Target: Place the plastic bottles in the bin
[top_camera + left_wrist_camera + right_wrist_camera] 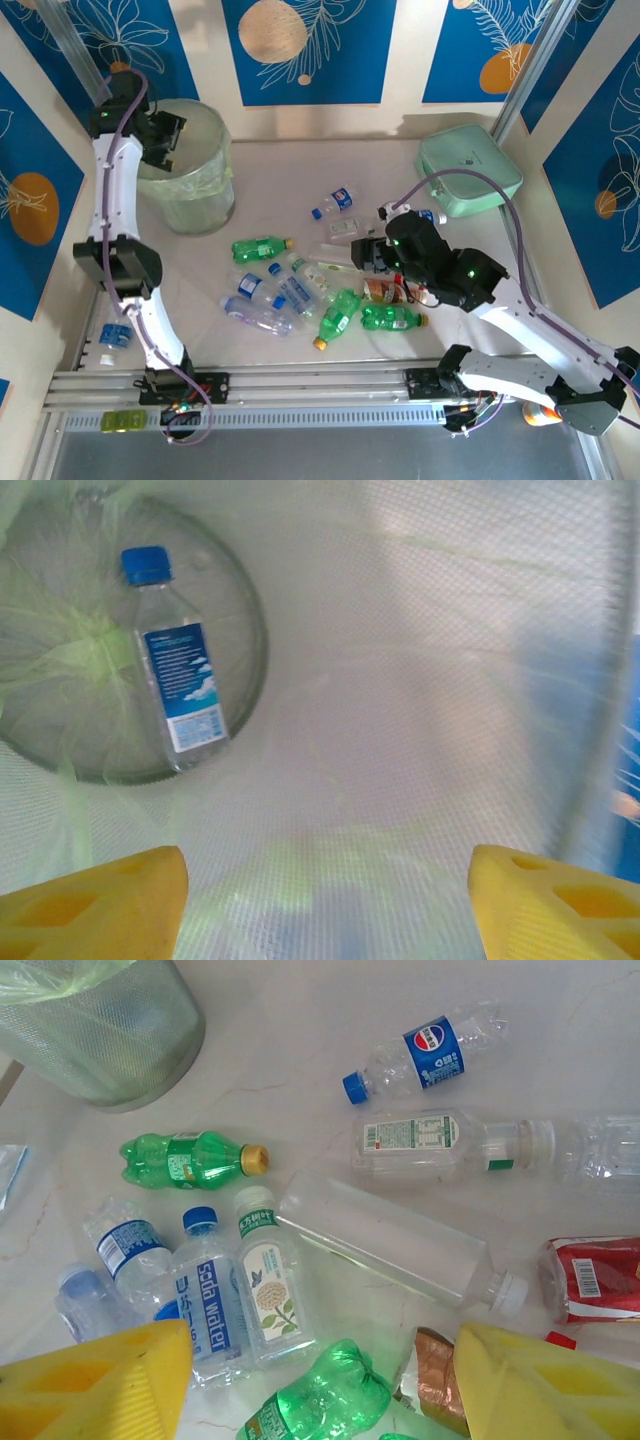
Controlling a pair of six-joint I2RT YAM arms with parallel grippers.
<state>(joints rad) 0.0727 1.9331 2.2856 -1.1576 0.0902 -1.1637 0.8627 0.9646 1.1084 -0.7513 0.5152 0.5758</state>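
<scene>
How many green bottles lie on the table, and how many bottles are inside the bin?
Green bottles on the table: 3
Clear blue-labelled bottle seen in the bin: 1
Total: 4

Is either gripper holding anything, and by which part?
Nothing. Left gripper open over the bin, one bottle lying loose inside; right gripper open above the scattered bottles.
</scene>
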